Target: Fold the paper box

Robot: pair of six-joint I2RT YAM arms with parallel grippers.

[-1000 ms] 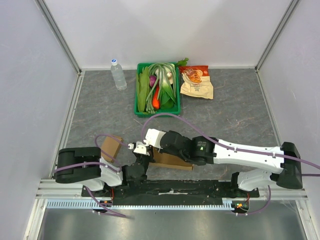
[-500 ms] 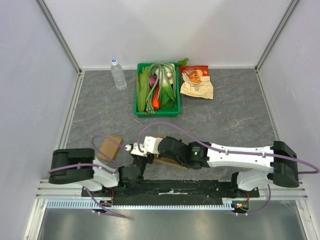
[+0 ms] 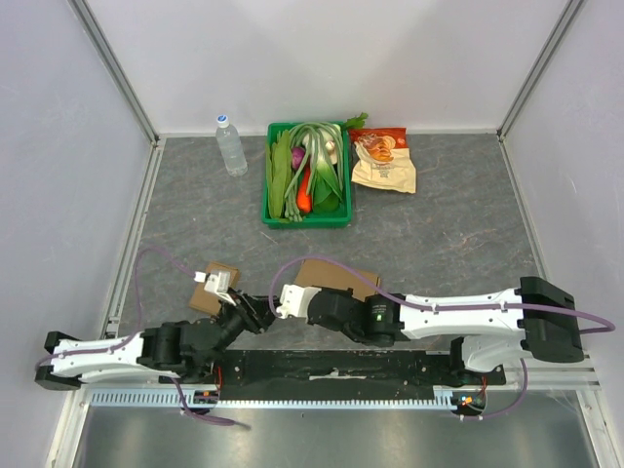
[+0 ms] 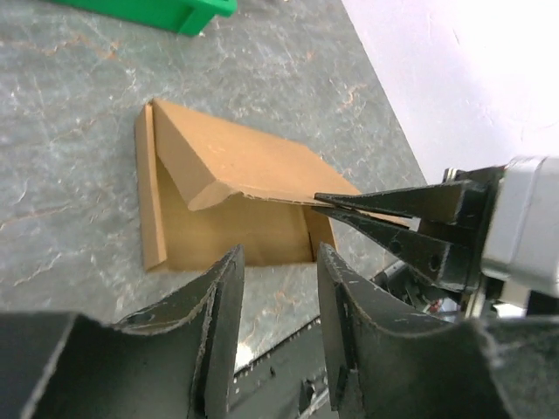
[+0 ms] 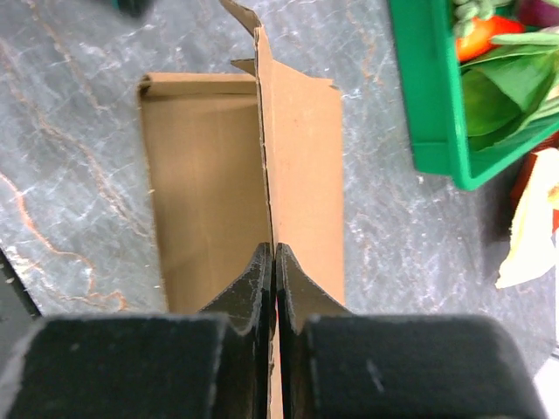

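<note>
Task status, box folding: late stage, as we are judging it

- The box [image 3: 341, 278] is lying on the table [image 3: 448, 234] near the front edge, between the two arms and well short of the green crate [image 3: 268, 185]
- We are seeing it already as a tray: the base panel is resting on the table, open side up, with its side walls standing
- The right gripper [image 5: 269, 253] is clamped on the thin edge of one long flap, and the flap is standing roughly upright along its crease (in the left wrist view it is leaning over the base like a low roof)
- The left gripper [image 4: 279, 253] is spread apart and holding nothing, hovering just short of the box's near edge

Done so far: side walls raised, long flap partly folded over. Left, by our reading: the raised flap is not being locked into anything, the end tabs are not tucked, and the closed shape is still forming. We are expecting the free left arm to be needed on the opposite side
</note>
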